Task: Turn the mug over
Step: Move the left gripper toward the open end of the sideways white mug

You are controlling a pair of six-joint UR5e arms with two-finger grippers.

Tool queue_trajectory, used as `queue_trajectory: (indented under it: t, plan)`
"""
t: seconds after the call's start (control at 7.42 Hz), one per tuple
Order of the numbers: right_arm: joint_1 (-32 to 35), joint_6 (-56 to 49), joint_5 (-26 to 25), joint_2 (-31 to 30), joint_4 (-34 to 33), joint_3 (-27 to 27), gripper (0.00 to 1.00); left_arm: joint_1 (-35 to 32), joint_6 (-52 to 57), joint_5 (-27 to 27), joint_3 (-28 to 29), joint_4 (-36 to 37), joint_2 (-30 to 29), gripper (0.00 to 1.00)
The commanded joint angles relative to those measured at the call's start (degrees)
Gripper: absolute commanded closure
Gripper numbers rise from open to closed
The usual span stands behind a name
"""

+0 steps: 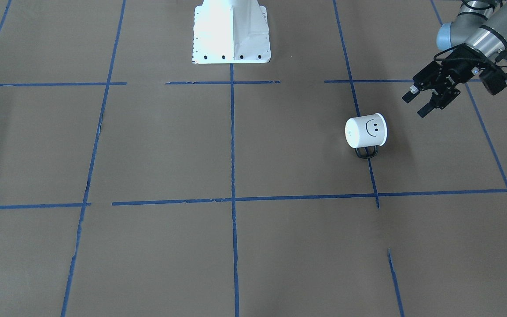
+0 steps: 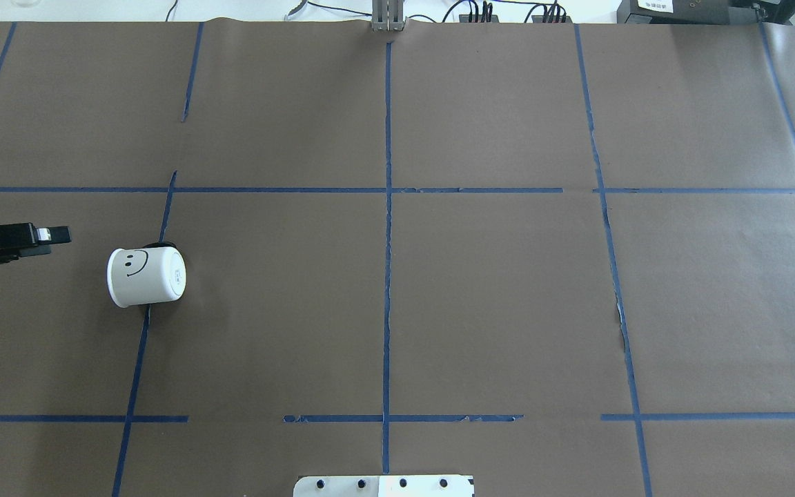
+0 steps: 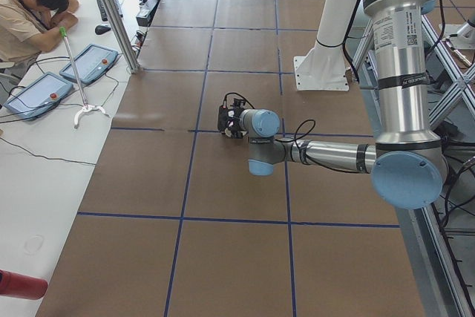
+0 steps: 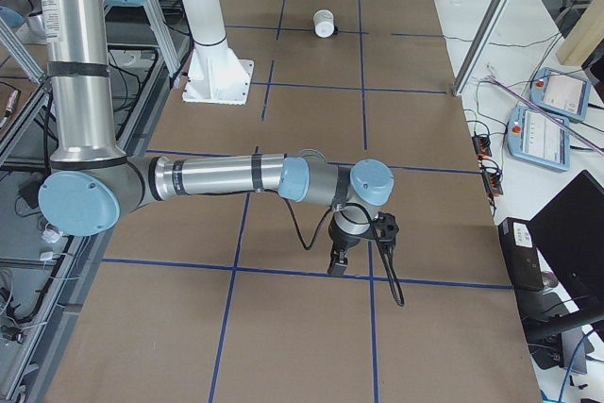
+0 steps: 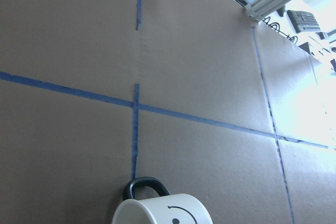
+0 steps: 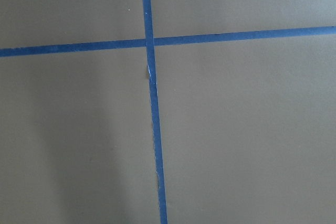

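1. Overhead exterior shows us the mug [image 2: 145,276] lying on its side on the table [image 2: 494,304], in the robot's left half, across a blue tape line [image 2: 136,359].
2. We see the smiley facing up. The black handle [image 5: 146,181] is low against the paper, on the side away from the robot.
3. We read the mug's closed end as facing the table's middle and its mouth as facing the left gripper [image 1: 416,105].
4. That gripper hangs over the table, near the mug's mouth end but apart from it. Its fingers are spread wide and hold nothing.
5. From the left wrist view we catch only the mug's upper part at the bottom edge, with the handle just beyond it.
6. The right gripper [image 4: 338,261] is well apart from the mug, toward the table's other end. It points down, well above the paper beside a tape line.
7. It shows only in the right side view, and its fingers stand open.
8. The right wrist view gives us a tape crossing on brown paper.
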Motion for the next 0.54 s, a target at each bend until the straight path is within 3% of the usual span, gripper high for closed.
queue_trajectory:
  t: [0.0,0.4]
  plan:
    - [0.0,0.0,0.0,0.0,0.0,0.0,0.00,5.6,-2.1,7.9,6.7,-4.5,-4.8,0.00]
    - [0.0,0.0,0.0,0.0,0.0,0.0,0.00,10.2,-2.2,12.8,11.5,-9.2,-7.9,0.00]
